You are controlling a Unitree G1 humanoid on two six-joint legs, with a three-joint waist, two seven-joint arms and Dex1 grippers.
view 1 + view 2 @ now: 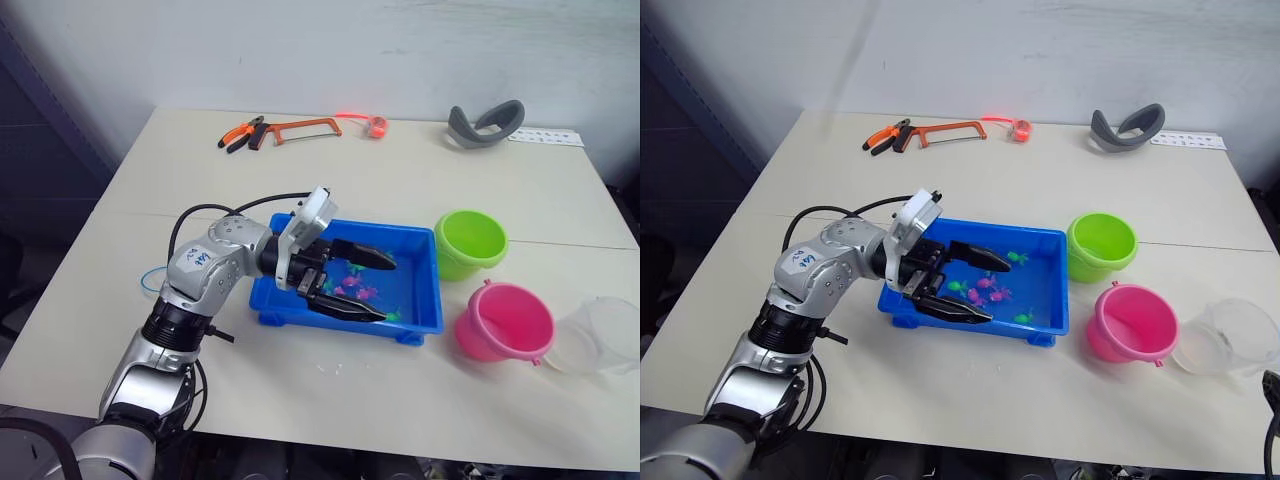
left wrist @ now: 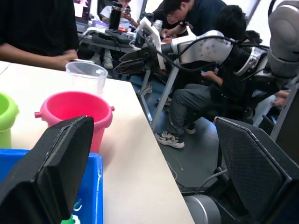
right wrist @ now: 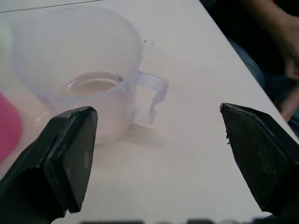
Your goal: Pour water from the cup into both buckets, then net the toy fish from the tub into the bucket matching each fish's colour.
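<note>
Your left gripper (image 1: 362,288) hangs with its black fingers spread wide over the glossy blue tub (image 1: 418,300), the tiny pink and green toy fish (image 1: 359,293) just beneath it. Your right gripper (image 3: 156,154) is also wide open, low over the table, the clear cup (image 3: 81,70) just ahead. That thin, smooth plastic cup with water will likely flex and slosh, so take its looped handle (image 3: 152,95).

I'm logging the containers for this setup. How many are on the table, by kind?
Shallow rectangular blue plastic tub: 1
Small round plastic buckets, one lime green, one hot pink: 2
Wide clear plastic cup with a handle: 1
Total: 4
</note>
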